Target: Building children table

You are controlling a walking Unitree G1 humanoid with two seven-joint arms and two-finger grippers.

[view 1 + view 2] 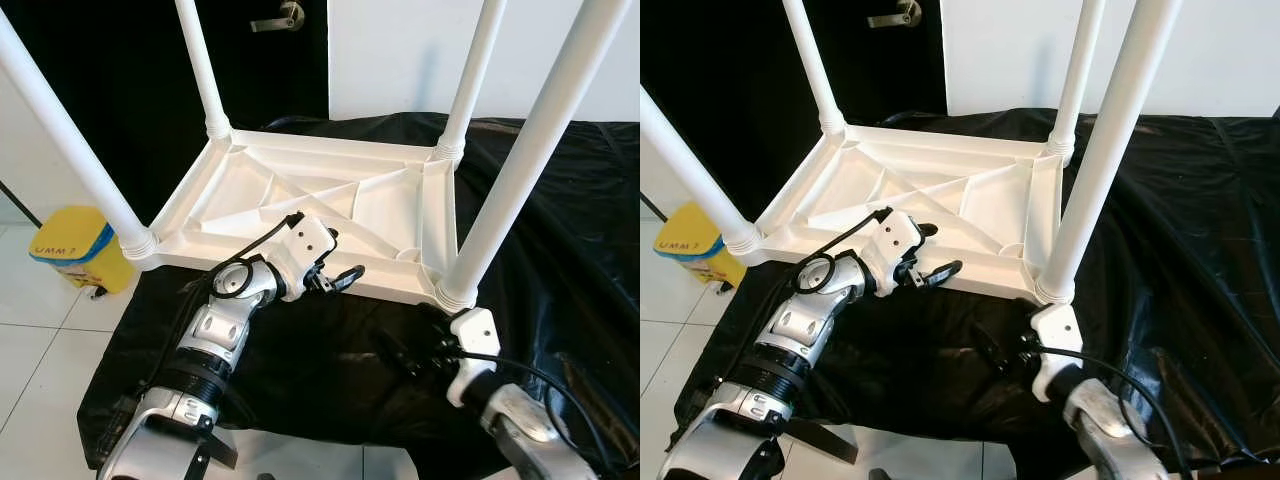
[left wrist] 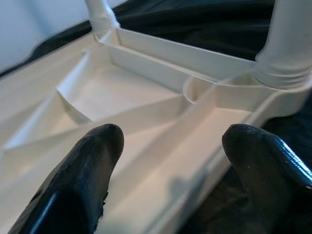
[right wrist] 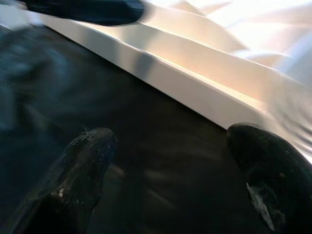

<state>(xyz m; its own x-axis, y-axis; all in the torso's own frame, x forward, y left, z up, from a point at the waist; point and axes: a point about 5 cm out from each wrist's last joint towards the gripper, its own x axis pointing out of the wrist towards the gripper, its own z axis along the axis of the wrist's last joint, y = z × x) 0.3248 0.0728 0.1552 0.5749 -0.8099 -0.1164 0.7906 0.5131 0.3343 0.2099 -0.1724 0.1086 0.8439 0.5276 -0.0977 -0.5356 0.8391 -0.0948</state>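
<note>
From the left eye view, the white children's table [image 1: 330, 200] lies upside down on a black cloth [image 1: 560, 250], all four legs standing up from its corners, so the assembly looks close to done. The left gripper [image 1: 335, 280] sits at the near rim of the underside with its fingers apart and nothing between them, while the right gripper [image 1: 405, 352] waits low on the cloth, just short of the near-right leg [image 1: 530, 150]. A yellow bin [image 1: 80, 248] stands on the floor beside the near-left leg. The right eye view shows the same layout; if either arm pushes the rim sideways, the light table could probably skid on the slippery cloth and tip toward the cloth's edge. In the left wrist view, the two fingertips [image 2: 92, 161] are spread wide over the ribbed underside, and a careless closing might catch a thin rib instead of the rim. In the right wrist view, the right fingers [image 3: 83, 170] also stand wide open above the cloth beside the table's edge; closing there would likely bunch up fabric.
</note>
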